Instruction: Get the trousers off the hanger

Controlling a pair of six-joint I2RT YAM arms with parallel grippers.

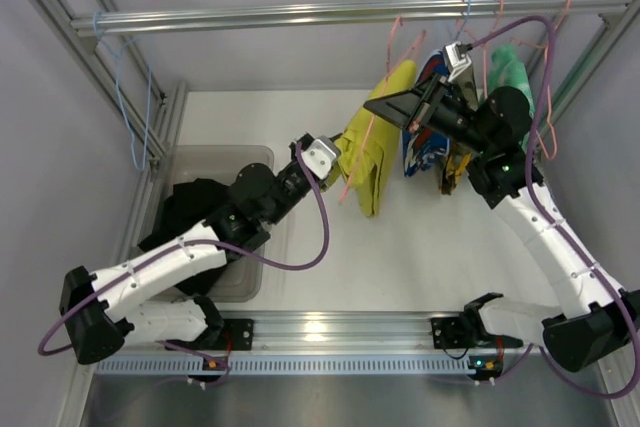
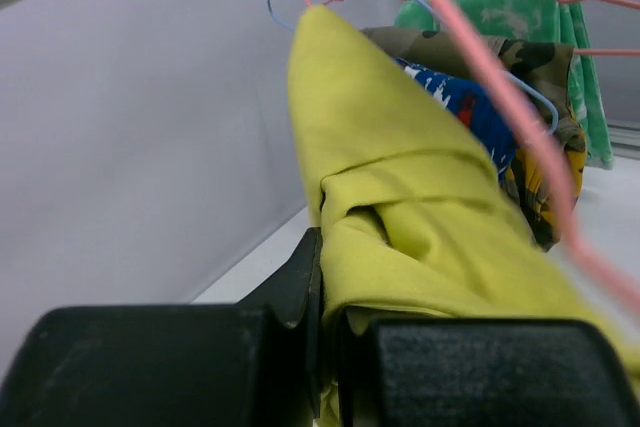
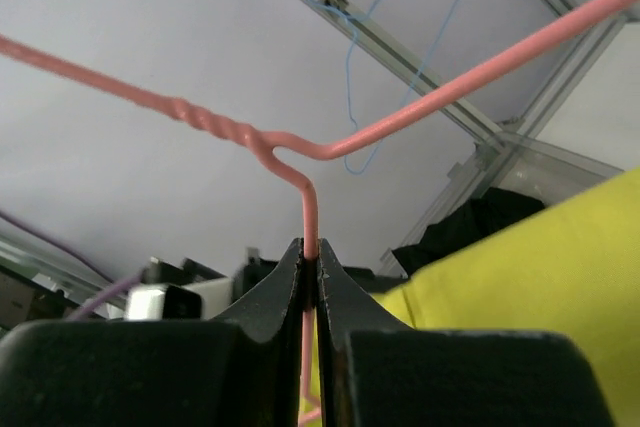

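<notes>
The bright yellow trousers (image 1: 375,152) hang folded over a pink wire hanger (image 1: 396,39) below the rail. My left gripper (image 1: 340,160) is shut on their left edge; in the left wrist view the yellow cloth (image 2: 420,207) is pinched between the fingers of that gripper (image 2: 335,267), with the pink wire (image 2: 520,137) running past on the right. My right gripper (image 1: 375,107) is shut on the hanger; in the right wrist view that gripper (image 3: 311,252) clamps the pink wire (image 3: 310,187) just under its twisted neck. The black trousers (image 1: 195,209) lie in the bin.
A clear plastic bin (image 1: 225,159) stands at the left. Blue-patterned (image 1: 425,142), camouflage and green (image 1: 512,72) garments hang on hangers right of the yellow pair. An empty blue hanger (image 1: 130,102) hangs from the rail (image 1: 300,15) at the left.
</notes>
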